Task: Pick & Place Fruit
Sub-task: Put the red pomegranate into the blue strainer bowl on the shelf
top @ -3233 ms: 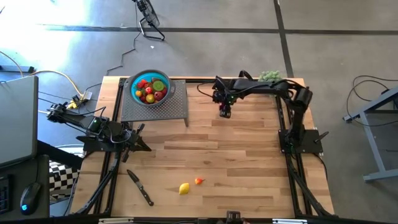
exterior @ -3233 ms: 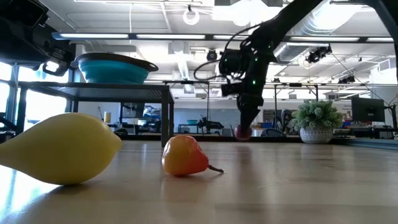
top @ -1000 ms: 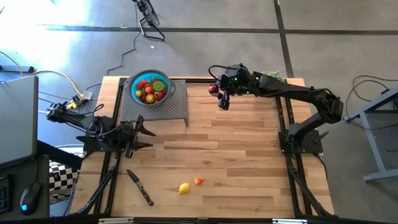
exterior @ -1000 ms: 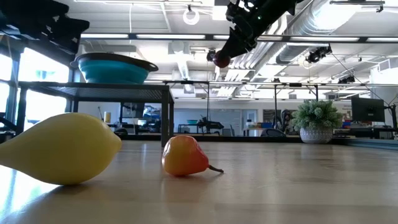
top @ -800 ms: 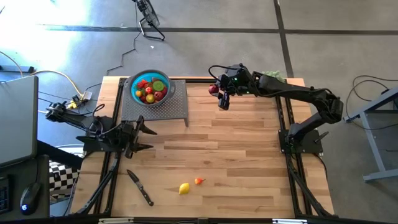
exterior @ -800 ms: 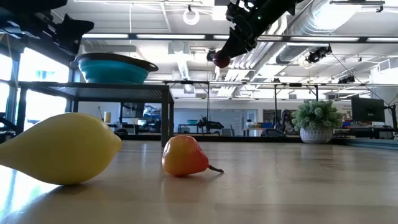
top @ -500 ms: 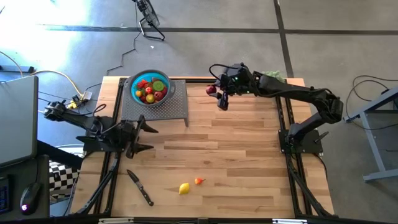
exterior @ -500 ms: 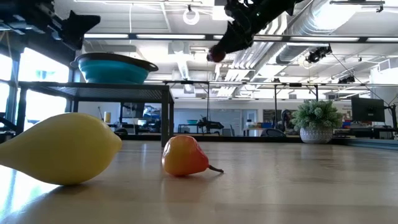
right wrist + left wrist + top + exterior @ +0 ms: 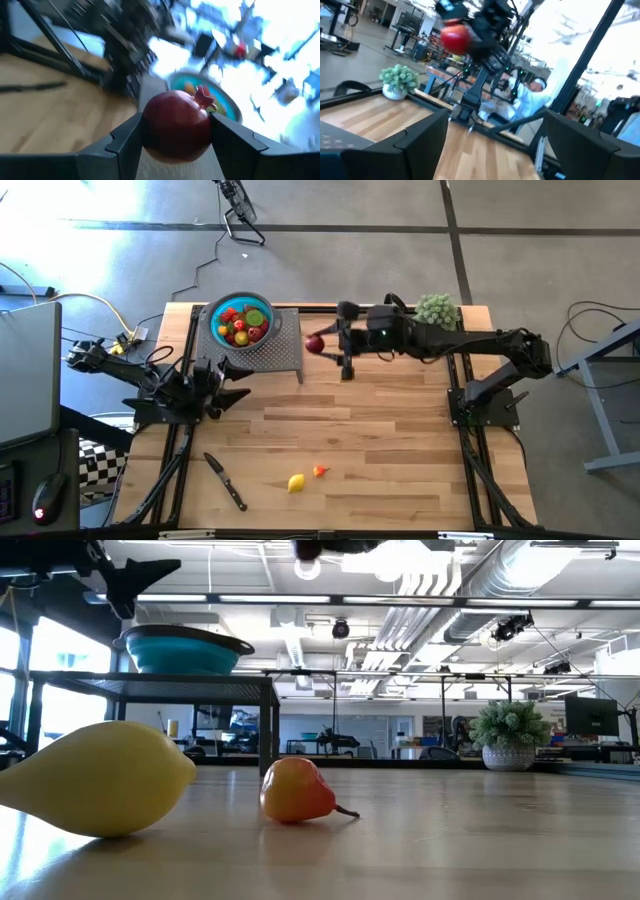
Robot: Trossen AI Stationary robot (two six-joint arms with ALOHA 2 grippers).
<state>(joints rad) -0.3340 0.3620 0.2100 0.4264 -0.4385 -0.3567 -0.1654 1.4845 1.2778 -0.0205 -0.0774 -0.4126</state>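
My right gripper (image 9: pixel 318 343) hangs above the table's far middle, shut on a dark red pomegranate-like fruit (image 9: pixel 177 122) just right of the grey rack (image 9: pixel 285 352). On that rack stands the teal bowl (image 9: pixel 242 322), holding several small fruits. In the low view the held fruit (image 9: pixel 310 548) is cut off by the top edge. A yellow lemon (image 9: pixel 296 482) and a small orange-red fruit (image 9: pixel 320 471) lie near the table's front edge. My left gripper (image 9: pixel 240 380) is open and holds nothing, at the left edge beside the rack. My right gripper pinches the fruit's two opposite sides (image 9: pixel 150 125) between its two fingers. The fingers (image 9: pixel 230 137) lie roughly level and come from the table's right. The fruit is lifted clear of the table, and its small crown (image 9: pixel 202 94) points away from the wrist.
A black-handled knife (image 9: pixel 226 481) lies at the front left. A fuzzy green plant ball (image 9: pixel 436 308) sits at the far right corner. Bare wood spreads between the rack and the two loose fruits. People and benches show in the room beyond.
My right gripper has swung toward the table's left, toward the bowl, and risen a lot, carrying the red fruit along; it has also rolled somewhat. My left gripper has tipped upward and turned a good deal while rising.
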